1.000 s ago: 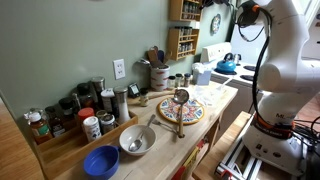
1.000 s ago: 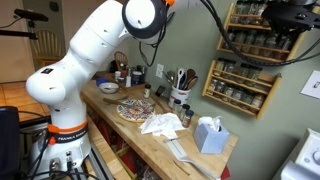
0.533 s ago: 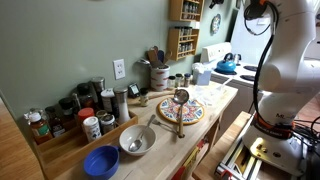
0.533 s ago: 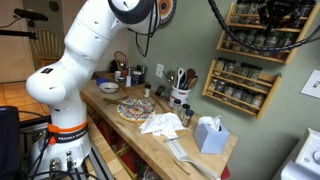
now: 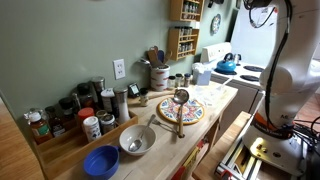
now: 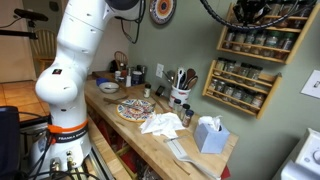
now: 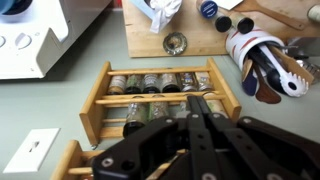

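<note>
In an exterior view, the big white arm (image 5: pixel 293 70) has swung sideways from where it was a moment ago. The spice rack (image 5: pixel 183 38) hangs on the wall, far from the arm's base.

In an exterior view, the pincer (image 6: pixel 248 12) is up high, just above the spice rack (image 6: pixel 243 75). It has slid sideways along the top.

In the wrist view, the pincer (image 7: pixel 196 105) is squeezed together and holds nothing. It looks at the spice rack (image 7: pixel 160 85) but does not touch it. A pot of spoons (image 7: pixel 262 58) stands on the table (image 7: pixel 195 40).
</note>
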`<state>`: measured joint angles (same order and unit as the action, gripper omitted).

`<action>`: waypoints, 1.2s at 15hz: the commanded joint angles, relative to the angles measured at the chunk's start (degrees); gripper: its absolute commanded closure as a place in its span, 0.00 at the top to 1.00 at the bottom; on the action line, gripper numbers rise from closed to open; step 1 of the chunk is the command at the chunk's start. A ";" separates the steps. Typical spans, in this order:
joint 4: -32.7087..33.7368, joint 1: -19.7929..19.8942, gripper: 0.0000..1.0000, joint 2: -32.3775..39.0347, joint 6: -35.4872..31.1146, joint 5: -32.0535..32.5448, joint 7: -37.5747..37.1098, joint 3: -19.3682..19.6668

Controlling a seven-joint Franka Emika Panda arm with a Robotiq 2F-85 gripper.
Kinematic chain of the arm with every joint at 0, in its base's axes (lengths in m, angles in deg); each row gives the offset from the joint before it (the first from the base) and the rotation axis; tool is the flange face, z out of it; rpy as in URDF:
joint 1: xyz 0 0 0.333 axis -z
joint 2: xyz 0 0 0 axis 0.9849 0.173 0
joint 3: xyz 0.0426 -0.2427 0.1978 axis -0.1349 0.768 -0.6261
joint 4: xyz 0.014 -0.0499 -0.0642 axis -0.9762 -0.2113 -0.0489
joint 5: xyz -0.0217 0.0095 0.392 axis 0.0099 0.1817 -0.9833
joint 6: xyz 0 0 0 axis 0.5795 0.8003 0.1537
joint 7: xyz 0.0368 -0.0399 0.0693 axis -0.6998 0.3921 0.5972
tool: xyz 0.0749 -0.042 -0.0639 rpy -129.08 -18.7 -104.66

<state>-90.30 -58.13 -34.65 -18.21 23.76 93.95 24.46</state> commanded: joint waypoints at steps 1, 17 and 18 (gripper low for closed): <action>-13.37 -7.46 0.31 -8.65 -4.27 7.45 1.04 -1.42; -55.07 -17.03 1.00 -35.36 -9.61 19.66 -15.31 -11.43; -58.13 -17.19 0.99 -37.07 -10.04 18.96 -16.55 -11.80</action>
<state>-137.36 -74.84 -64.50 -26.27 44.96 81.68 13.57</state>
